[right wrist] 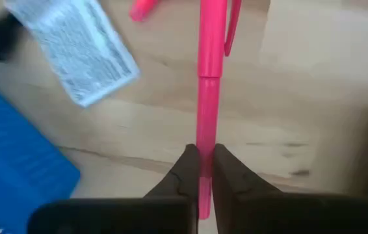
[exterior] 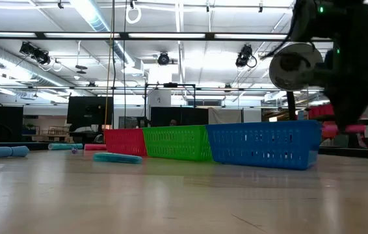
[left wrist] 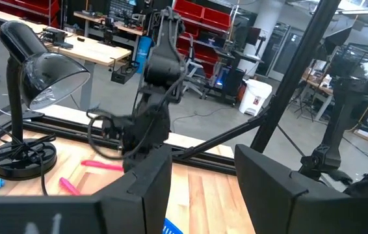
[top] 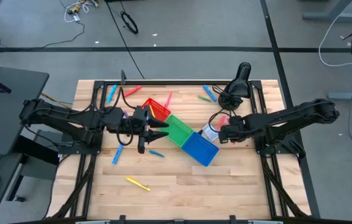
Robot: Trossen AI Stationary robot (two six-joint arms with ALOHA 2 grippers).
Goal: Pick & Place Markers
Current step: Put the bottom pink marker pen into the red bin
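Observation:
My right gripper (right wrist: 203, 162) hangs over the table just right of the blue bin (top: 201, 149), pointing down and shut on a pink marker (right wrist: 210, 65). The red bin (top: 154, 109), green bin (top: 179, 130) and blue bin stand in a slanting row at mid table. Level above the red and green bins, my left gripper (top: 160, 127) is open with nothing between its fingers (left wrist: 151, 188). Other markers lie flat on the wood: blue (top: 112, 93), red (top: 132, 91), pink (top: 168, 99), blue (top: 209, 93), blue (top: 119, 154), yellow (top: 137, 183). My right gripper pinches the pink marker's barrel (right wrist: 205, 140) between its two fingertips, near the end away from the clipped cap (right wrist: 226, 26). The fingers come from above, pointing down, and lie across the marker. The marker (exterior: 340, 128) hangs about level, lifted clear of the table.
A black desk lamp (top: 238, 84) stands at the far right of the table, its cable trailing near my right arm. A white printed packet lies flat on the table beside the blue bin. Another pink marker (right wrist: 144, 8) lies on the wood below my right gripper. Bare wood lies along the near edge.

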